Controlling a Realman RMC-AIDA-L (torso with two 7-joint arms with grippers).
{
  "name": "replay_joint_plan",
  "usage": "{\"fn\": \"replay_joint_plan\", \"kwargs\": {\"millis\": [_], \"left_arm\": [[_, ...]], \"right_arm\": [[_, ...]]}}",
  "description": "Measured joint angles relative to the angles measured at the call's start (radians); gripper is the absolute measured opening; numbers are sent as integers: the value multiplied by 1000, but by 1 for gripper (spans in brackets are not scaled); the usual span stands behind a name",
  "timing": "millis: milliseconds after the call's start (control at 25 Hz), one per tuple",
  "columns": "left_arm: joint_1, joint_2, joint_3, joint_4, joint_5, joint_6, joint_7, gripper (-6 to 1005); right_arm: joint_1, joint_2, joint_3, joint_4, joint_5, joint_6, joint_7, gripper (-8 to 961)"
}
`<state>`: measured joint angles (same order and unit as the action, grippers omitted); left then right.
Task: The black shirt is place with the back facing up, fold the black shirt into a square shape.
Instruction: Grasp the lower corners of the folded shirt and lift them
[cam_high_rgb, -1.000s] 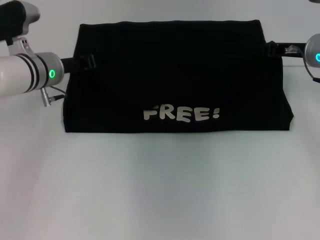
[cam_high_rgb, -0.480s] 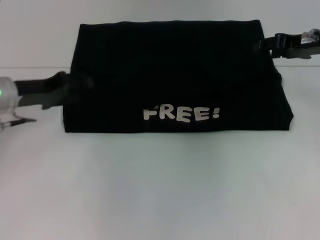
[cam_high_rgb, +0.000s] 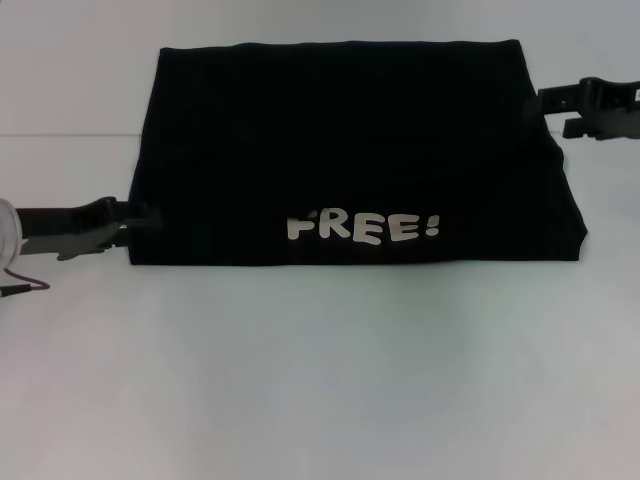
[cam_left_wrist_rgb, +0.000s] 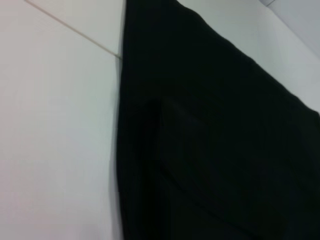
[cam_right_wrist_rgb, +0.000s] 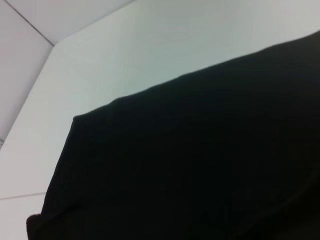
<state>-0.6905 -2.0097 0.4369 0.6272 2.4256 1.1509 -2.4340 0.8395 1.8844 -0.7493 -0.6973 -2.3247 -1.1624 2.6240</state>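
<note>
The black shirt (cam_high_rgb: 350, 140) lies folded into a wide rectangle on the white table, with its off-white "FREE!" lettering (cam_high_rgb: 362, 228) facing up near the front edge. My left gripper (cam_high_rgb: 145, 215) sits low at the shirt's front left corner, right against the cloth edge. Over at the shirt's right edge, toward the back, my right gripper (cam_high_rgb: 550, 105) stands open just clear of the cloth, and nothing is between its fingers. Black shirt cloth (cam_left_wrist_rgb: 210, 150) fills most of the left wrist view, and the shirt (cam_right_wrist_rgb: 200, 165) also covers the lower part of the right wrist view.
The white table (cam_high_rgb: 320, 380) stretches wide and bare in front of the shirt. A thin seam line (cam_high_rgb: 60, 135) crosses the table behind my left arm. No other objects are in view.
My left gripper has slid along the shirt's left edge from the back toward the front corner. My right gripper has drawn back to the right, off the shirt's right edge. The shirt has stayed put.
</note>
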Motion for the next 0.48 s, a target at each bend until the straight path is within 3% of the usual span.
{"fn": "replay_joint_plan", "kwargs": {"millis": [320, 480], "left_arm": [[-6, -9, 48, -33, 2, -115, 10, 525], [-9, -23, 117, -40, 2, -198, 11, 529]], "right_arm": [[-21, -10, 16, -5, -2, -21, -2, 806], [-22, -18, 17, -15, -2, -35, -2, 806]]}}
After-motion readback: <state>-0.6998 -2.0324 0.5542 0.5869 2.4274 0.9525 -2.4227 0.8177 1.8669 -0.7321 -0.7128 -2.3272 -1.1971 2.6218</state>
